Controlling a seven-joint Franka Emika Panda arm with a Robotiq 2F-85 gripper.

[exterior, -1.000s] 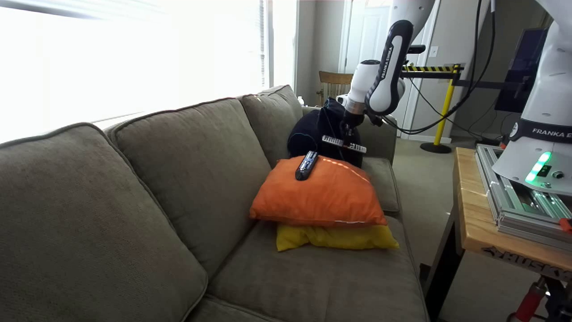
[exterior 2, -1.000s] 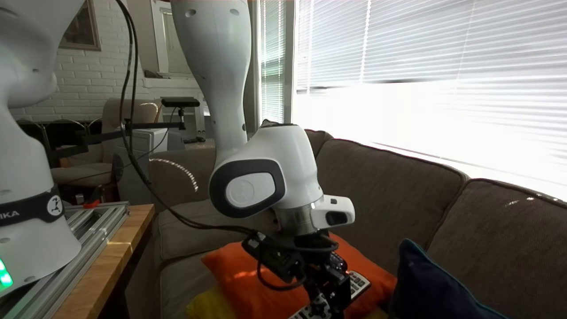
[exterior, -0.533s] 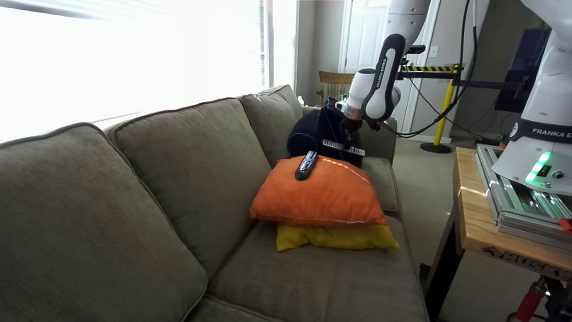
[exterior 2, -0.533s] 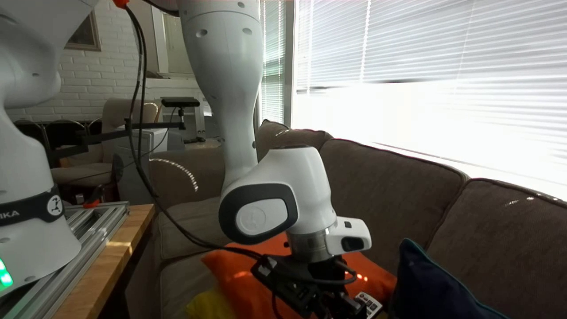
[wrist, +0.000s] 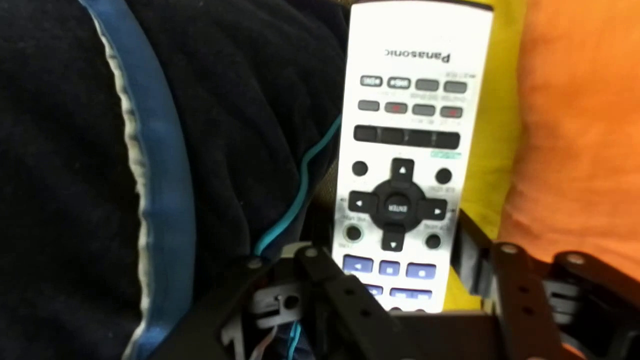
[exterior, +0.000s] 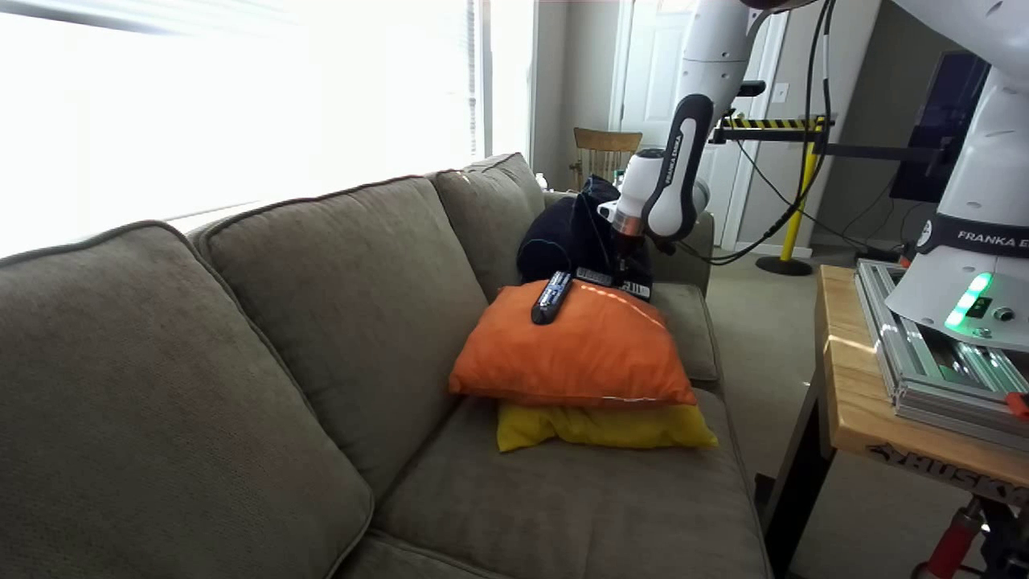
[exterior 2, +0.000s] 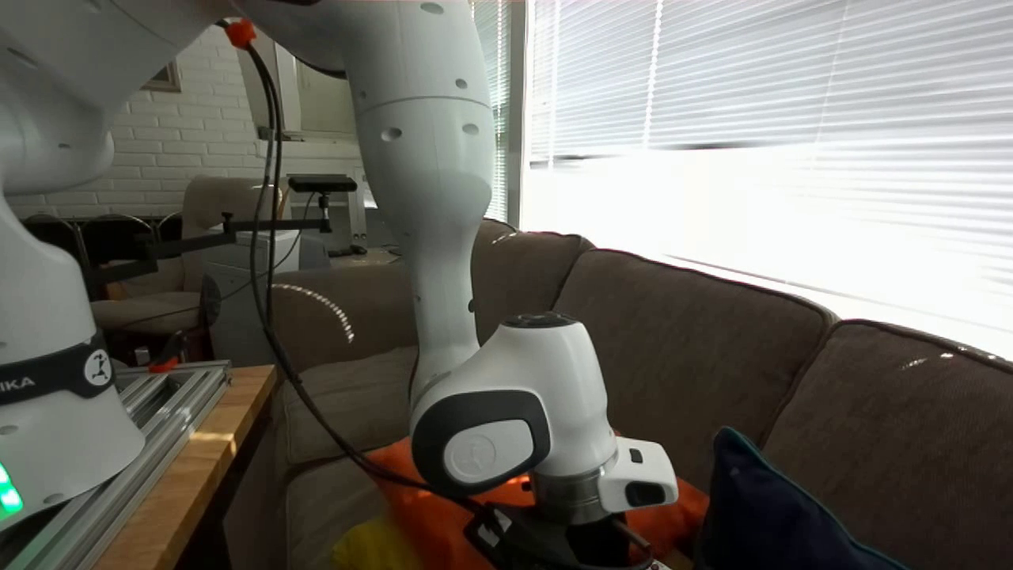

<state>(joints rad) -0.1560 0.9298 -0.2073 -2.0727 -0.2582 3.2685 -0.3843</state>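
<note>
In the wrist view my gripper (wrist: 395,232) is shut on a silver-white Panasonic remote (wrist: 415,60), with one finger at each long side. Its brand lettering appears upside down there. In an exterior view the same remote (exterior: 595,277) hangs level beneath the gripper (exterior: 622,264), between the navy pillow (exterior: 551,233) and the orange pillow (exterior: 579,346). A black remote (exterior: 551,298) lies on top of the orange pillow. Below that sticks out a yellow pillow (exterior: 611,428). At the bottom of an exterior view the fingers are cut off by the frame edge.
The pillows lie on a brown-grey sofa (exterior: 321,346) whose back cushions run along a bright window. A wooden workbench (exterior: 852,362) carries the robot base beside the sofa. A yellow barrier post (exterior: 800,201) stands behind. Cables (exterior 2: 277,340) hang from the arm.
The arm has come down with the silver-white remote in its grip, which now sits lower, close behind the orange pillow's far edge. The pillows and the black remote have stayed put.
</note>
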